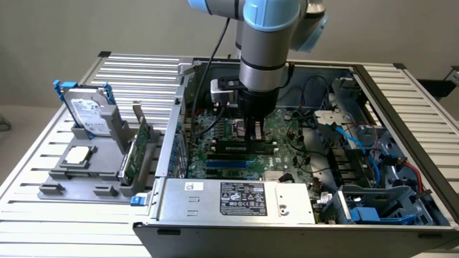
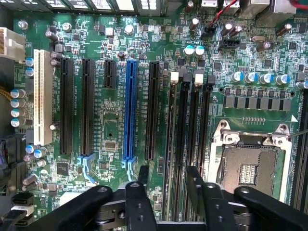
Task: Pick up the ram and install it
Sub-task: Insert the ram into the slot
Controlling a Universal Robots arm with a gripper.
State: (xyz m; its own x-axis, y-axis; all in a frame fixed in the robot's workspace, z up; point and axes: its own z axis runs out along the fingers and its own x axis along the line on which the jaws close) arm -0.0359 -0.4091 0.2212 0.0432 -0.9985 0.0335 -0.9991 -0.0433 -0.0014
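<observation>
My gripper (image 1: pixel 251 137) reaches straight down into the open computer case (image 1: pixel 401 161) onto the motherboard (image 1: pixel 287 156). Directly under it a long, narrow dark-and-green stick, the ram (image 1: pixel 240 145), stands on edge along a memory slot. In the wrist view the gripper (image 2: pixel 168 177) is open. Its two black fingers (image 2: pixel 143 180) stand apart on either side of the black memory slots (image 2: pixel 190 134). There the stick is edge-on, and I cannot tell it from the slot it sits in. Nothing is pinched between the fingers.
A grey fixture (image 1: pixel 79 174) at the exterior view's left holds a hard drive (image 1: pixel 90 115) and a green expansion card (image 1: pixel 140 148). The power supply (image 1: pixel 237 199) sits in front of the board. Blue and red cables (image 1: pixel 358 145) run at the right. The CPU socket (image 2: pixel 250 163) lies beside the memory slots.
</observation>
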